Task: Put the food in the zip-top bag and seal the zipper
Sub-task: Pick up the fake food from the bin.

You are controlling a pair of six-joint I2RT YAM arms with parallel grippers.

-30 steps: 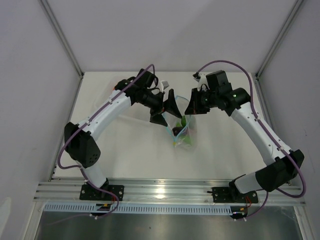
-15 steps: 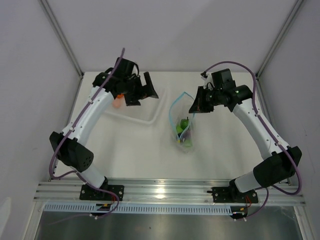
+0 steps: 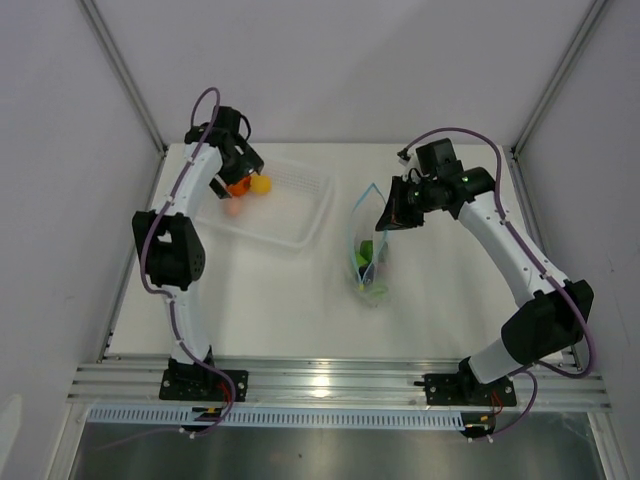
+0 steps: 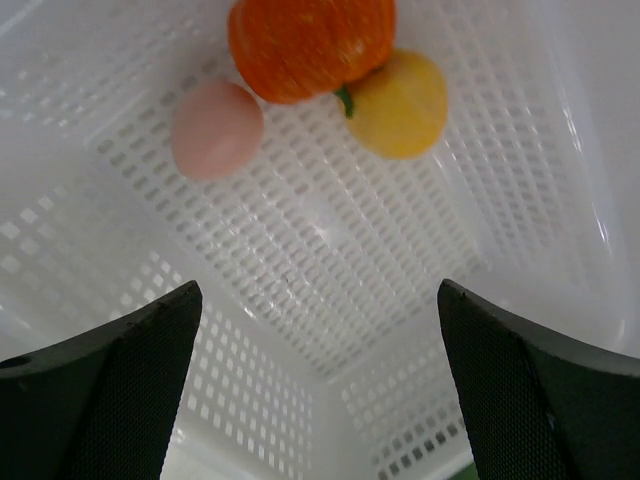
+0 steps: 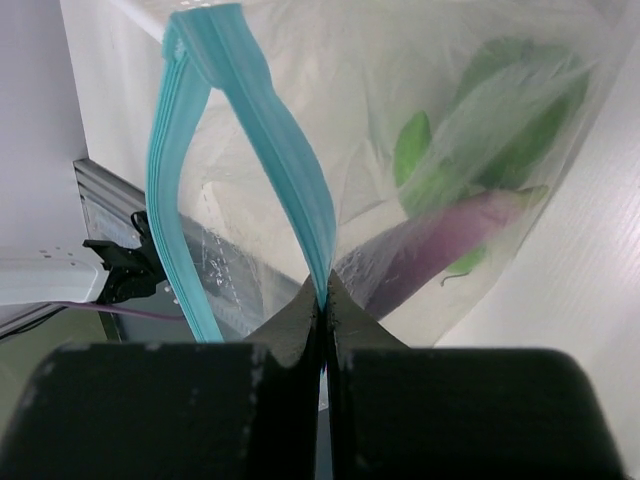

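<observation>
The zip-top bag [image 3: 371,262] stands on the table, lifted by one side of its mouth. My right gripper [image 3: 390,217] is shut on the teal zipper [image 5: 290,150] at the mouth [image 5: 322,298]. Inside the bag lie the purple eggplant [image 5: 440,255] and green pieces [image 5: 505,120]. My left gripper [image 3: 240,172] is open and empty above the clear tray [image 3: 300,205], its fingers [image 4: 100,390] spread wide. In the tray lie the orange pumpkin [image 4: 310,45], the yellow lemon [image 4: 400,102] and the pink peach [image 4: 217,128], ahead of the fingertips.
The perforated tray wall [image 4: 250,390] lies just under my left fingers. White enclosure walls stand close behind and beside the table [image 3: 270,300]. An aluminium rail [image 3: 330,375] runs along the near edge.
My left arm has swung away from the bag's mouth to the tray at the back left. My right gripper still holds the bag, whose mouth has narrowed.
</observation>
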